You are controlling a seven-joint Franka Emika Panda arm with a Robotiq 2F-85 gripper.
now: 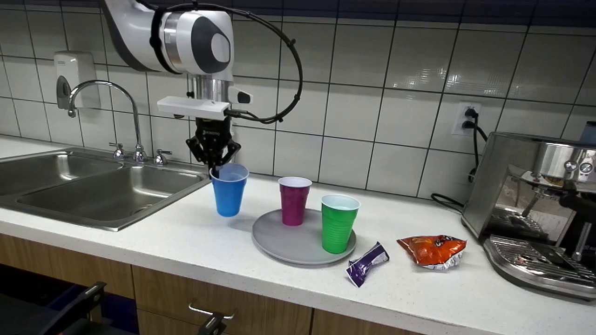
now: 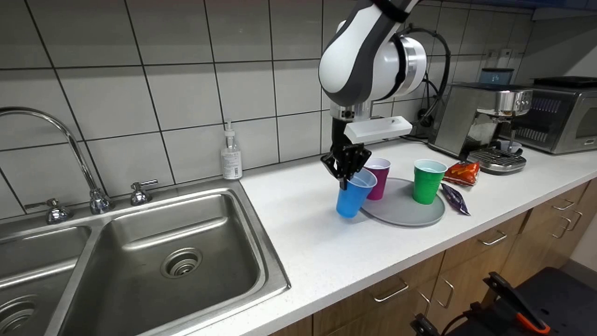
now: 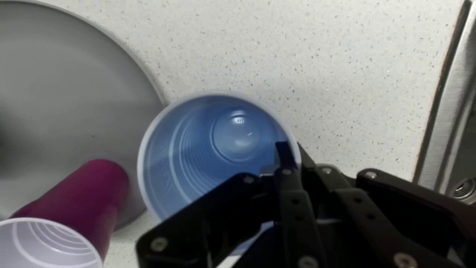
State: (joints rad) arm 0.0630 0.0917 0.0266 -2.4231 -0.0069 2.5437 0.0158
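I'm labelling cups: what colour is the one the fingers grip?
That cup is blue, clearest in an exterior view.

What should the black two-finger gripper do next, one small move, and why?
I'd probably raise the gripper slightly, straight up. Its jaws are shut on the rim of the blue tapered plastic cup, which tilts and seems only just clear of the white speckled counter; the round grey plate and the upright magenta plastic cup on it sit close by, so height may avoid bumps.
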